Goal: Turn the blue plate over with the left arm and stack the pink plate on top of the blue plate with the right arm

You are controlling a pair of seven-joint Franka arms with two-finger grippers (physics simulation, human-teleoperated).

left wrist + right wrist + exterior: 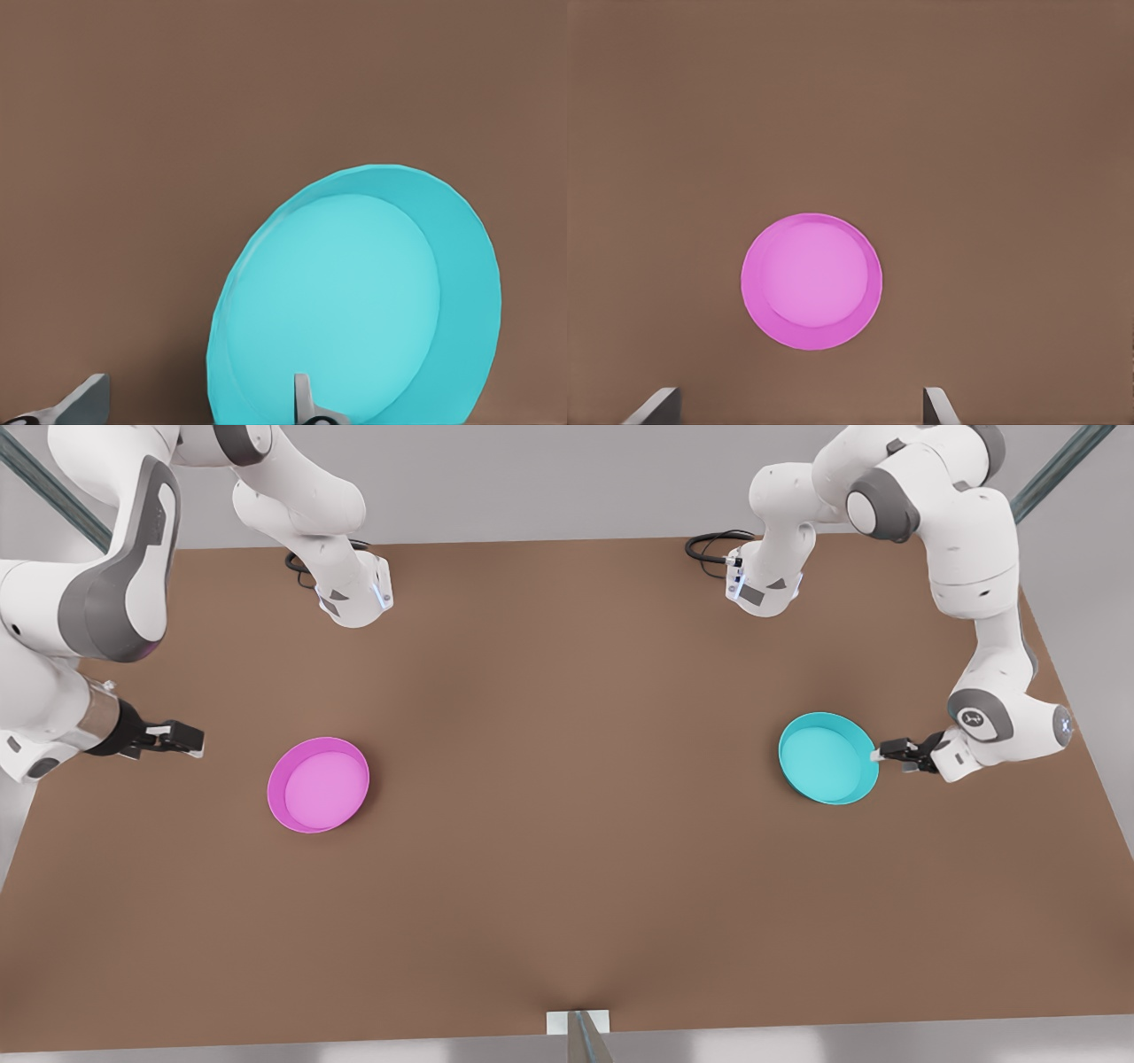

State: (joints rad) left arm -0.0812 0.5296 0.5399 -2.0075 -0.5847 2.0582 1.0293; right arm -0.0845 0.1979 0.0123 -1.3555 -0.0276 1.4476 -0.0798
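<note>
Blue plate (pixel 354 310) between left gripper (pixel 197 403) fingers.

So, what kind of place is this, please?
Probably a simulated robot test bench: a bare brown table, a blue plate, a pink plate, and metal frame struts against plain grey.

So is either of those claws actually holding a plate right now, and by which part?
Neither holds anything yet. The left gripper is open, its fingers straddling the blue plate's rim. The right gripper waits open, apart from the pink plate.
</note>
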